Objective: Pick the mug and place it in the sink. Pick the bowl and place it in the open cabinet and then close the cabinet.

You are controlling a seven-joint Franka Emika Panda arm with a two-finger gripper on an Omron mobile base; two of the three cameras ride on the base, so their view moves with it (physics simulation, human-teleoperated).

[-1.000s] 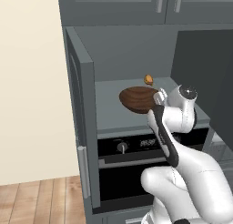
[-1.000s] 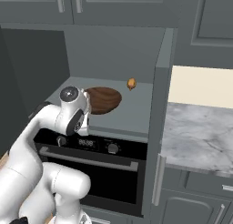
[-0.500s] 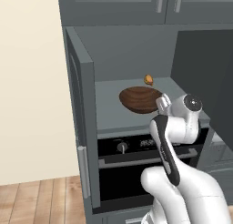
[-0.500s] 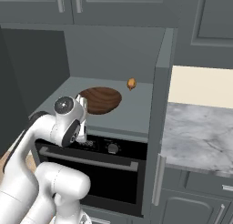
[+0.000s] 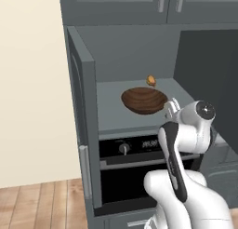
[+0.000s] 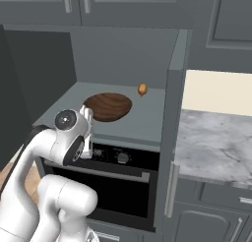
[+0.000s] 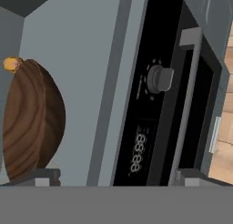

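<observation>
The bowl [image 5: 144, 100] sits on the grey shelf inside the open cabinet [image 5: 83, 130], a small orange thing [image 5: 151, 80] at its 12 o'clock. The gripper [image 7: 111, 176], jaws wide apart and empty, hangs at the bowl's 5 o'clock above the oven [image 6: 115, 179].

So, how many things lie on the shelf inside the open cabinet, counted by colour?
Dark brown: 1, the bowl.
Orange-yellow: 1, a small thing behind the bowl, too small to identify.
Total: 2.
</observation>
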